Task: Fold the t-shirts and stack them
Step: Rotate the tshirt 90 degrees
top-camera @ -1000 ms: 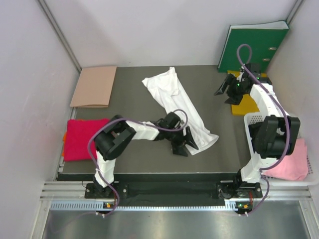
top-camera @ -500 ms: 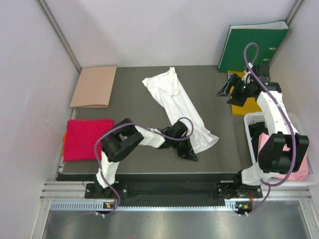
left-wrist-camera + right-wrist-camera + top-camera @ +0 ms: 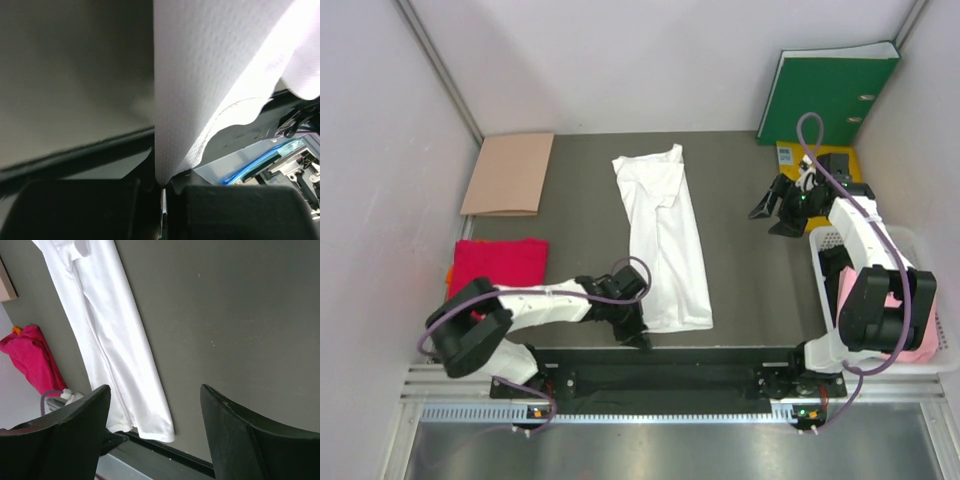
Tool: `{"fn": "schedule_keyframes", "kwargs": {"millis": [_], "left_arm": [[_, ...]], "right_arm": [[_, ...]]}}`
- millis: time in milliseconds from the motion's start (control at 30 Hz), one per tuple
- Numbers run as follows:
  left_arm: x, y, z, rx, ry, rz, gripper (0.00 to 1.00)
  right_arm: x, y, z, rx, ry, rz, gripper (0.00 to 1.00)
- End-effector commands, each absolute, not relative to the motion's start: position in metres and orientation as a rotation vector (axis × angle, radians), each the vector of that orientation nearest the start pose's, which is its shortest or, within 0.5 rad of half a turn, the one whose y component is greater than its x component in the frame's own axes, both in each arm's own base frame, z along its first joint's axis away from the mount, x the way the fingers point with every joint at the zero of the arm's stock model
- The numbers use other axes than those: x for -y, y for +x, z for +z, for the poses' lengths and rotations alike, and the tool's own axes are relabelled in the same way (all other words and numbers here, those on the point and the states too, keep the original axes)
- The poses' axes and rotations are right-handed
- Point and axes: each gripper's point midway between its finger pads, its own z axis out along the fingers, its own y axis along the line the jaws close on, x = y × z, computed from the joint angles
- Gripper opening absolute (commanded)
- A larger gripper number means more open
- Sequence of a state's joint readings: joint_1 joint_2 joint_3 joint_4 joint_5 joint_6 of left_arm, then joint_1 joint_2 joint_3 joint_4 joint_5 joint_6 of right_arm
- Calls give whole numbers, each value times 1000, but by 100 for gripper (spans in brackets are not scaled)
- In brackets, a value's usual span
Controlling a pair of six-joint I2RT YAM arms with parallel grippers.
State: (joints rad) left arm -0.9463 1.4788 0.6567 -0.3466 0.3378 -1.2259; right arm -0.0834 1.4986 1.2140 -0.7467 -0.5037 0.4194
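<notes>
White t-shirt [image 3: 665,235] lies folded into a long narrow strip down the middle of the dark table [image 3: 750,280]. Its hem is at the near edge and its collar end points to the far side.

Near zone: the left gripper [image 3: 638,338] sits at the near-left corner of the hem, low against the table's front edge. In the left wrist view the jaws are pressed together with the white cloth running down into the seam between them, so the grip is clamped on the white t-shirt. The fabric rises taut from the jaws.

Near right: a pink t-shirt [image 3: 918,335] lies bunched in a white basket [image 3: 910,240] at the table's right edge, partly hidden by the right arm.

Middle zone, left: a red t-shirt [image 3: 498,265] lies folded at the left edge, well apart from the white one.

Middle to far, right: the right gripper [image 3: 775,208] is over bare table beside the basket's far end, well apart from the white strip. Its jaws stand apart, and the right wrist view shows table surface between the fingers.

Far zone: a tan cardboard sheet [image 3: 508,172] lies flat in the far-left corner. A green binder [image 3: 830,95] stands against the back wall at the far right.
</notes>
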Motion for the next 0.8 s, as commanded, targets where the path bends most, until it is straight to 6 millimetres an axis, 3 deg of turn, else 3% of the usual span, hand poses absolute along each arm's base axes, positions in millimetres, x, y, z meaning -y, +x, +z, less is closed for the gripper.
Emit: {"fn": "schedule_keyframes", "kwargs": {"millis": [0,133,167,200,267,300,333,400,500,533,600,633,700,733,767], "left_arm": [[247,73,32,-3122,-383,-695,0],[225,59,37,-3141,-425,-640,0],[225,59,46,-3118,-416,-679,10],[226,62,55,-3095,-399,-698,54],[217,67,68,-3047,-379,-648,77],[219,74,83,-3010,-343,-657,99],[217,78,89,-2987,-330,-639,99],[211,89,102,-2937,-294,-579,99],[210,98,101,-2897,-283,-547,99],[210,99,98,-2895,-293,-542,99],[212,100,82,-2896,-329,-544,99],[211,100,76,-2900,-355,-536,99],[212,100,57,-2886,-442,-557,99],[212,100,50,-2880,-477,-569,99],[215,101,48,-2857,-540,-612,99]], "right_arm": [[-74,342,168,-2499,399,810,72],[-85,331,156,-2544,349,841,73],[-88,326,153,-2562,328,850,79],[-91,322,151,-2573,276,834,85],[-97,309,149,-2586,219,794,99],[-107,302,149,-2589,167,785,100],[-114,295,156,-2556,120,790,100],[-125,276,146,-2583,93,809,100],[-142,245,128,-2640,67,875,100],[-144,229,111,-2691,88,894,100],[-157,215,105,-2695,110,964,92],[-158,200,91,-2738,137,979,88],[-169,189,88,-2733,172,1031,86],[-170,177,77,-2763,199,1040,85],[-174,173,74,-2766,214,1058,79]]}}
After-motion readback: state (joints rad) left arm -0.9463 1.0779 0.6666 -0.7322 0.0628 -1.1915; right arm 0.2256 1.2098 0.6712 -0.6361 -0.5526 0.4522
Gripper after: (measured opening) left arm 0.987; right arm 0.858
